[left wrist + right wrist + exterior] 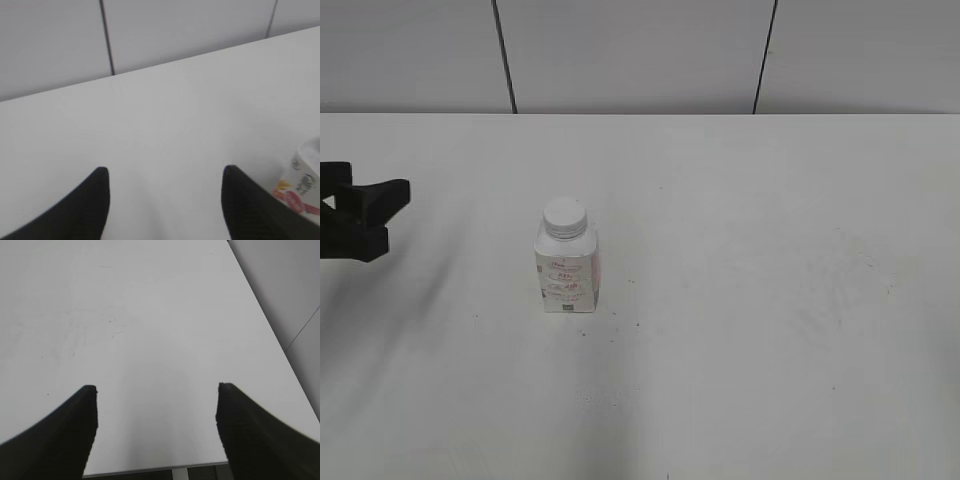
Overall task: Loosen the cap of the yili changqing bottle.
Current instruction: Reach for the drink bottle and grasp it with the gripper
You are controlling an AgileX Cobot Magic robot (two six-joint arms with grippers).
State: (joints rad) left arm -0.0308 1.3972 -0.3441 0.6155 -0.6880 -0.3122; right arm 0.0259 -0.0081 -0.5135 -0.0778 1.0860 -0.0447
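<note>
Exterior view shows the yili changqing bottle (566, 272) upright on the bench (770, 300), likely light and tippy, so grip its squarish body, then the ribbed cap (565, 216); both grippers' fingers (240, 200) stand apart, empty.

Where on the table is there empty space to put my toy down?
Nearly everywhere. The table is bare right of the bottle, in front of it, and behind it up to the wall. The right end effector hangs open over bare tabletop. The tightest stretch lies between the bottle and the open left end effector at the left edge.
</note>
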